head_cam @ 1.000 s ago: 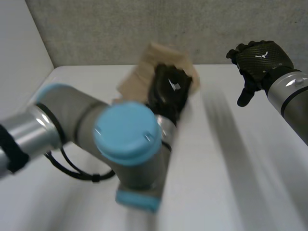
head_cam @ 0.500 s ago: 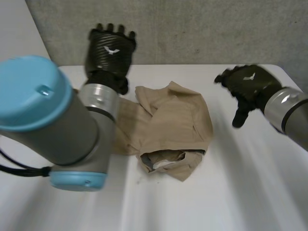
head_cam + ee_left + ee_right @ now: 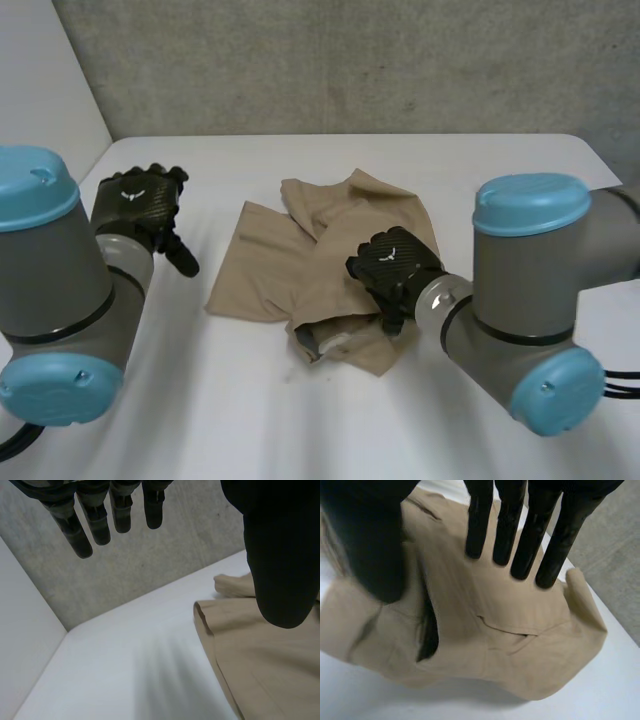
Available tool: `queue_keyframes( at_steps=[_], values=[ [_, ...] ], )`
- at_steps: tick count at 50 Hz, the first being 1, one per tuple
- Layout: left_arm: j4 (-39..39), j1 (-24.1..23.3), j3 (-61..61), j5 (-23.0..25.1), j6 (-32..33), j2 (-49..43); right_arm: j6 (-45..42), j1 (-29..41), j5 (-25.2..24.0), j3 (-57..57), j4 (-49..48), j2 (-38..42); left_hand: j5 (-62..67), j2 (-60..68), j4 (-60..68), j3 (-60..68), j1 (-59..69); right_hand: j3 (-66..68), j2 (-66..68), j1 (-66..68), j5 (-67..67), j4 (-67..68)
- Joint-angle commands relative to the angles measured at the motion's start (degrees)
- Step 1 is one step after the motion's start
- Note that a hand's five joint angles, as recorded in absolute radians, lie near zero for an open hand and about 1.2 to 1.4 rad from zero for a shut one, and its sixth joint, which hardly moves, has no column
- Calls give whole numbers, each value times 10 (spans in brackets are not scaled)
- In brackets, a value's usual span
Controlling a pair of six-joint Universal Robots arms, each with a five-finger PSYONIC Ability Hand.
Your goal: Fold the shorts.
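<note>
At the centre of the counter (image 3: 300,430) lie the shorts (image 3: 300,265), tan and loosely crumpled. One portion is spread flat toward the robot's left. The other portion is bunched, with several folds lying over one another. At the near edge of the garment an opening shows a paler inner lining (image 3: 335,342).

The right robot hand (image 3: 395,265) is positioned over the near, bunched portion of the shorts. In the right wrist view its fingers (image 3: 506,525) are straight and spread, with the thumb (image 3: 370,545) held apart from them. The shorts (image 3: 485,605) lie beneath the palm. No cloth is pinched or enclosed. Contact between the fingertips and the fabric cannot be determined.

The left robot hand (image 3: 135,205) is to the left of the shorts, apart from the garment and over bare counter. In the left wrist view its fingers (image 3: 97,520) are extended and separated, and the thumb (image 3: 280,555) is well apart from them. Nothing is held. A hemmed edge (image 3: 206,630) of the shorts (image 3: 270,675) lies on the counter (image 3: 125,675) beside this hand.

A grey concrete wall (image 3: 350,60) stands along the far edge of the counter. A white side panel (image 3: 40,100) closes off the robot's left side.
</note>
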Motion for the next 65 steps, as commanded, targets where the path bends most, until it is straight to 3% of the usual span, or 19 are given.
queue_keyframes(
  at_steps=[1,6,9,15,19,23,29,34,35,36,37,38,39,43,49,56,60,65],
  values=[
    [5,9,-38,18,2,22,-22,1,19,-42,-27,27,-24,-12,-15,-18,-11,419,418,474,441,430],
    [6,16,-46,19,1,37,-20,22,15,-71,-25,23,-24,-12,-15,-18,-11,419,418,474,441,430],
    [5,31,-48,20,1,54,-21,76,-3,-119,-34,-8,-24,-12,-15,-18,-11,419,418,474,441,430],
    [5,56,-57,20,0,85,-2,93,-3,-186,-122,-59,-24,-12,-15,-18,-11,419,418,474,441,430],
    [7,89,-74,20,0,144,72,78,85,-249,-203,-120,-24,-12,-15,-18,-11,419,418,474,441,430],
    [9,101,-85,20,0,178,87,50,115,-251,-202,-123,-24,-12,-15,-18,-11,419,418,474,441,430],
    [14,109,-97,20,1,207,89,-24,180,-183,-136,-115,-24,-12,-15,-18,-11,419,418,474,441,430],
    [14,104,-110,21,1,212,96,-80,185,-120,-44,-65,-24,-12,-15,-18,-11,419,418,474,441,430],
    [14,103,-111,21,1,212,96,-89,183,-102,-15,-50,-24,-12,-15,-18,-11,372,370,427,393,382],
    [14,102,-112,21,1,212,97,-93,183,-93,0,-42,-24,-12,-15,-18,-11,240,238,295,261,250],
    [14,100,-114,21,1,212,98,-97,183,-85,11,-36,-24,-12,-15,-18,-11,90,88,145,112,101],
    [14,99,-118,21,1,212,99,-102,181,-70,28,-28,-24,-12,-15,-18,-11,-169,-171,-115,-148,-159],
    [14,98,-119,21,1,211,100,-106,181,-66,34,-25,-24,-12,-15,-18,-11,-279,-280,-224,-257,-268],
    [13,92,-125,28,1,204,134,-140,181,-54,48,-33,-24,-12,-15,-18,-11,-281,-282,-226,-259,-270],
    [9,65,-126,55,4,200,178,-152,157,-25,42,-99,-24,-12,-15,-18,-11,-281,-282,-226,-259,-270],
    [8,19,-125,94,6,190,140,-153,8,10,50,-164,-22,-9,-13,-15,-9,-281,-282,-226,-259,-270],
    [7,-16,-118,105,6,158,54,-155,-51,31,56,-183,-17,-4,-8,-10,-4,-281,-282,-226,-259,-270],
    [6,-64,-118,103,6,109,-98,-166,-45,56,74,-172,11,24,21,18,25,-281,-282,-226,-259,-270]
  ],
)
